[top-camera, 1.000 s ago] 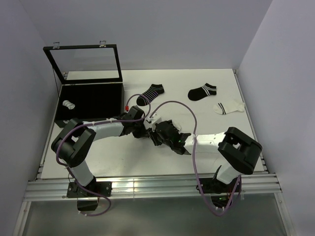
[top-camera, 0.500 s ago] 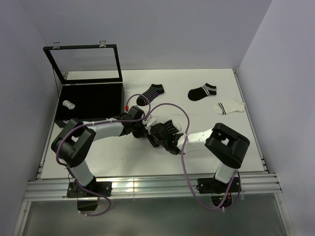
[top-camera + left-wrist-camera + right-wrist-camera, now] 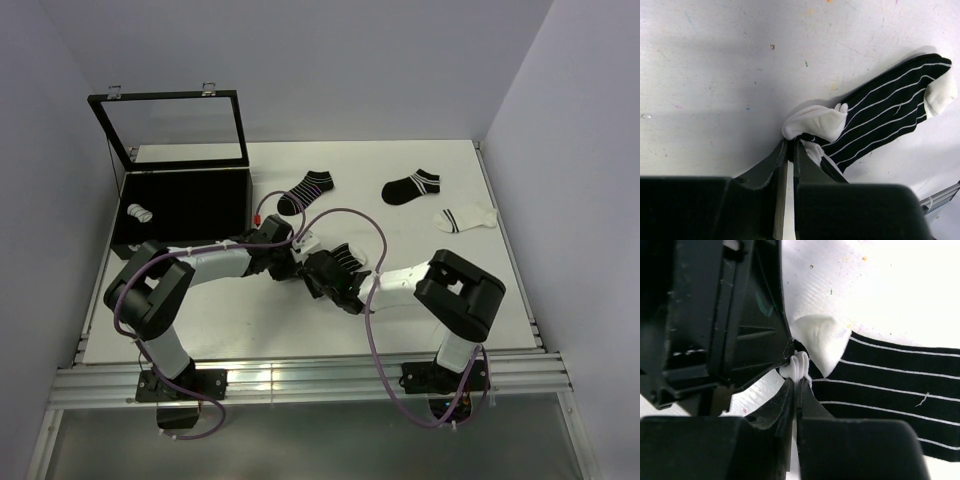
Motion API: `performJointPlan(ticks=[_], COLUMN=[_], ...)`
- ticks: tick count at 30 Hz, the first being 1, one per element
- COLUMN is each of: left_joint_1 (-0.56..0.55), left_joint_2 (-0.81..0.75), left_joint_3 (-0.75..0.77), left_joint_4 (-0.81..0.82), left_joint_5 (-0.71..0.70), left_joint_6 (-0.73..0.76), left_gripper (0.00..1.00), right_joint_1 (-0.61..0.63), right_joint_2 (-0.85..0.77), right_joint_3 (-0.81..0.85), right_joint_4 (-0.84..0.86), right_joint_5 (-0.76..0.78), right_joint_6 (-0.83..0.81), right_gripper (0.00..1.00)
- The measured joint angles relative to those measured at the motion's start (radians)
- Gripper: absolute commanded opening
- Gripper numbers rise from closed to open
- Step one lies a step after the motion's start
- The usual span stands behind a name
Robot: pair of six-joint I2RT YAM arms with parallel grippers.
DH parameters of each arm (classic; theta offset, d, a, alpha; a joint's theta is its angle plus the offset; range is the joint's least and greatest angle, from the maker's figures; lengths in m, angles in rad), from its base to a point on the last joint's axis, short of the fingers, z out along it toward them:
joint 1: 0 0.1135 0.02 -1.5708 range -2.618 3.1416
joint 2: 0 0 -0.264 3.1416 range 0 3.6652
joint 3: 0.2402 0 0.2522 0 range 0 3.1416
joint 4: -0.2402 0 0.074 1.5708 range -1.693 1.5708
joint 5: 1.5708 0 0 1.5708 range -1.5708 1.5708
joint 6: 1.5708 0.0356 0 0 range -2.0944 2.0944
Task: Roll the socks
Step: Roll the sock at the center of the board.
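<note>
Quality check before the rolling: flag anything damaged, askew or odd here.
A short loose thread sticks off the black striped sock, whose white end the left gripper and right gripper both pinch. The table carries small coloured specks. Nothing else stands out.

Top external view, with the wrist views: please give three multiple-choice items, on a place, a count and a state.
1. The rolled sock lies: A in the black case; B on a shelf; C on the floor.
2. Untouched flat socks on the table: A one; B three; C five.
3. Jaws of left gripper and right gripper: A both open; B one open; C both shut on the held sock.
A, it lies inside; B, three at the far side; C, both pinch its white end.
</note>
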Motion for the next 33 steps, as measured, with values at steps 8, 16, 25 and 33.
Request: performJointPlan(ticks=[8, 16, 25, 33], left_joint_1=[0.002, 0.0, 0.0, 0.0], left_joint_2=[-0.049, -0.191, -0.254, -0.213], left_joint_3=[-0.037, -0.135, -0.203, -0.203], left_joint_4=[-0.008, -0.013, 0.055, 0.105], left_joint_5=[-0.035, -0.074, -0.089, -0.085], left_joint_6=[-0.015, -0.066, -0.09, -0.084], left_gripper=[0.39, 0.57, 0.57, 0.56], right_joint_1=[-0.11, -0.279, -0.424, -0.476], right_joint_2=[-0.003, 0.021, 0.169, 0.269], right_joint_3=[-0.018, -0.05, -0.042, 0.001], right_joint_4=[0.053, 0.129, 0.289, 0.337], right_joint_5=[-0.237, -0.61, -0.978, -1.141], right_joint_6=[0.077, 0.194, 0.403, 0.536], right_gripper=[0.0, 0.0, 0.0, 0.0])
